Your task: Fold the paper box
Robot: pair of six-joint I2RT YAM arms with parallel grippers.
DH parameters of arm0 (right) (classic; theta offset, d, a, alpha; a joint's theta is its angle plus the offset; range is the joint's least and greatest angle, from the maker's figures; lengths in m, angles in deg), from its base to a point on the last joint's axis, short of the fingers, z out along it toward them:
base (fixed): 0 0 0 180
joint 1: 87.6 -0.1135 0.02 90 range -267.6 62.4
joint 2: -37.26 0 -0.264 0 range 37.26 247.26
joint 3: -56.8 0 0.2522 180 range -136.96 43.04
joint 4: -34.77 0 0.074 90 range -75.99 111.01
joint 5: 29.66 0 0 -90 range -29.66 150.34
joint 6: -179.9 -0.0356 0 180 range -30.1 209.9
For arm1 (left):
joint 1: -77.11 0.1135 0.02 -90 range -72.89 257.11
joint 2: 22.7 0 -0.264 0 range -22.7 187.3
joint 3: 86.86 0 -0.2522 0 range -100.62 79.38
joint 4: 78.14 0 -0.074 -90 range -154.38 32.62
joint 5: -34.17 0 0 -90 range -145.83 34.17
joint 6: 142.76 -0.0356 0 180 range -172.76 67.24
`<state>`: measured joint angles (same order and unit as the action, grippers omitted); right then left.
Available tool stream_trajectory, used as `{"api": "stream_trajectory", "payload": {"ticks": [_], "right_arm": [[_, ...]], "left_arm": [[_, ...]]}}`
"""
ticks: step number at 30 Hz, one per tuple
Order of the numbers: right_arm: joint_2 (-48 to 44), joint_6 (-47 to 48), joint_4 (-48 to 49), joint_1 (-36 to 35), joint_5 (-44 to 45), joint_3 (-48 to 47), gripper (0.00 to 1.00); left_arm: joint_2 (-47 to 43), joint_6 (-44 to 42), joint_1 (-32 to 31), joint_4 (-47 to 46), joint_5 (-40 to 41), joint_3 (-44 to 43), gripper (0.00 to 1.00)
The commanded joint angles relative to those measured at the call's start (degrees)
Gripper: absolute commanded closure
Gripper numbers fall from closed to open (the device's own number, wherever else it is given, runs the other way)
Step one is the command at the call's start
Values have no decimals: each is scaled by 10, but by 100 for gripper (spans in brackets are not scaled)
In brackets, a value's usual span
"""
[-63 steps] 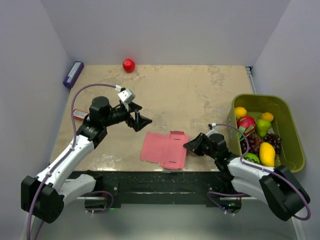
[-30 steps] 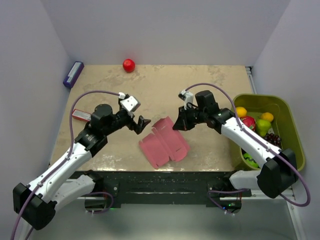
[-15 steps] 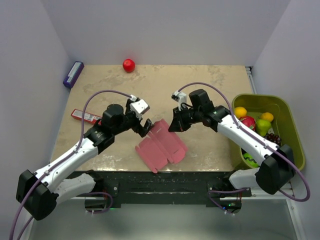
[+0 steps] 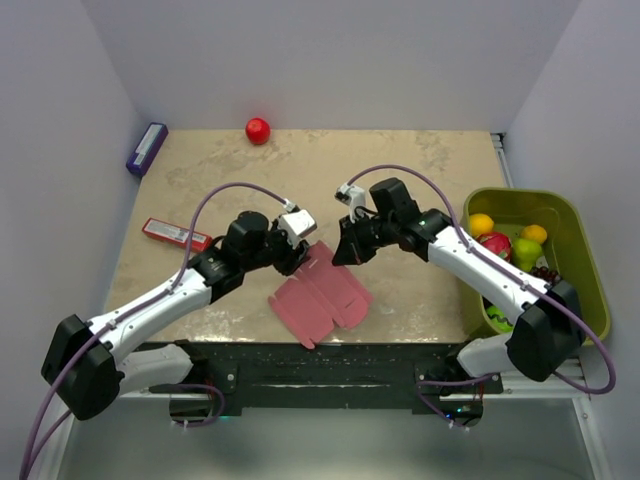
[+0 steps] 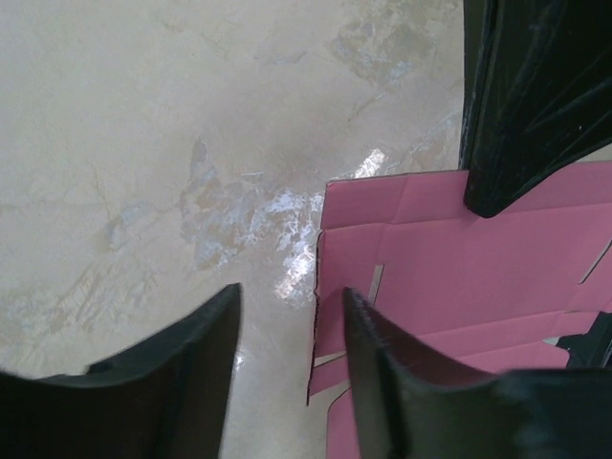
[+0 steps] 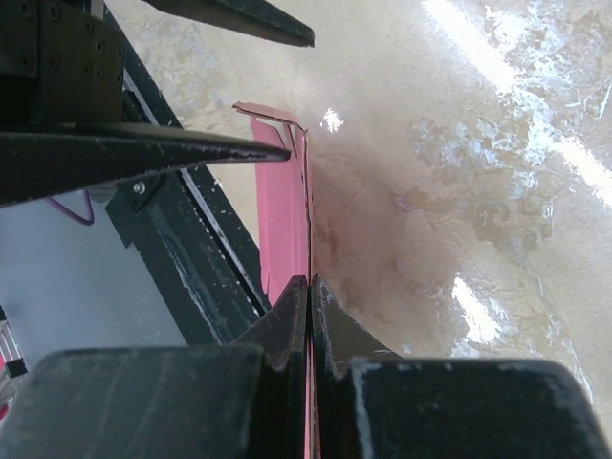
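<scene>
From above, the flat pink die-cut card paper box point(image 4: 322, 296) was held up by the right tool above the mottled beige tabletop point(image 4: 400, 170), near its front edge and about midway across. Its far corner reached up to where both arms met. The left tool point(image 4: 302, 260) sat at the sheet's far-left edge, and the right tool point(image 4: 340, 256) sat just beside it on the far-right edge. A narrow red bar-shaped packet point(image 4: 176, 234) lay to the left, well apart from the sheet. A small red ball point(image 4: 258, 130) and a purple rectangular box point(image 4: 146, 148) sat by the far wall. An olive-green plastic bin point(image 4: 578, 216) of fruit stood at the right.

In the left wrist view, the left tool's two fingers stood partly apart, gripping nothing. The card's left edge lay in the gap, close against the right-hand finger. The right tool's black tip gripped the sheet's far edge.

In the right wrist view, the right tool's fingers were pressed together on the card, which ran edge-on between them.
</scene>
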<state>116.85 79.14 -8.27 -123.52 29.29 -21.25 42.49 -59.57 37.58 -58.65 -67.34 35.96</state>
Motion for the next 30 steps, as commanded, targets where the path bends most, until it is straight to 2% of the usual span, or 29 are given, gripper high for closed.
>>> {"api": "stream_trajectory", "payload": {"ticks": [1, 2, 3, 5, 6, 8, 10, 11, 13, 14, 17, 23, 25, 26, 29, 30], "right_arm": [[4, 14, -3, -5, 4, -26, 100], [5, 14, -4, -6, 5, -26, 100], [4, 15, -3, -5, 6, -27, 100], [5, 14, -4, -6, 19, -28, 100], [4, 9, -4, -6, 28, -29, 100], [3, 0, -9, -5, 49, -36, 93], [-1, -23, -9, -6, 71, -43, 80], [-3, -31, -9, -6, 99, -48, 64], [-12, -56, -12, -4, 133, -59, 49], [-16, -66, -12, -4, 164, -62, 37], [-50, -116, 8, -4, 214, -58, 27], [-135, -157, 91, -5, 263, 5, 24], [-156, -205, 98, -6, 283, 36, 25], [-183, -235, 111, -5, 284, 55, 25], [-225, -374, 231, -10, 240, 161, 27], [-246, -447, 306, -13, 234, 209, 27]], "left_arm": [[5, -5, -5, -7, -6, -25, 62], [6, -4, -7, -9, -10, -25, 67], [6, -4, -10, -11, -13, -23, 77], [8, -3, -13, -12, -11, -23, 88], [8, -3, -14, -13, -6, -22, 97], [7, 0, -19, -13, 14, -19, 100], [4, 7, -23, -20, 40, -12, 100], [2, 17, -26, -22, 73, -10, 100], [-5, 34, -27, -35, 111, -3, 100], [-8, 54, -27, -41, 150, 1, 100], [-16, 93, -27, -80, 191, 15, 100], [-6, 91, -27, -122, 171, 22, 100], [5, 122, -27, -115, 212, 15, 100], [6, 132, -27, -113, 223, 14, 100], [1, 154, -27, -123, 236, 26, 100], [0, 156, -27, -126, 240, 30, 100]]}}
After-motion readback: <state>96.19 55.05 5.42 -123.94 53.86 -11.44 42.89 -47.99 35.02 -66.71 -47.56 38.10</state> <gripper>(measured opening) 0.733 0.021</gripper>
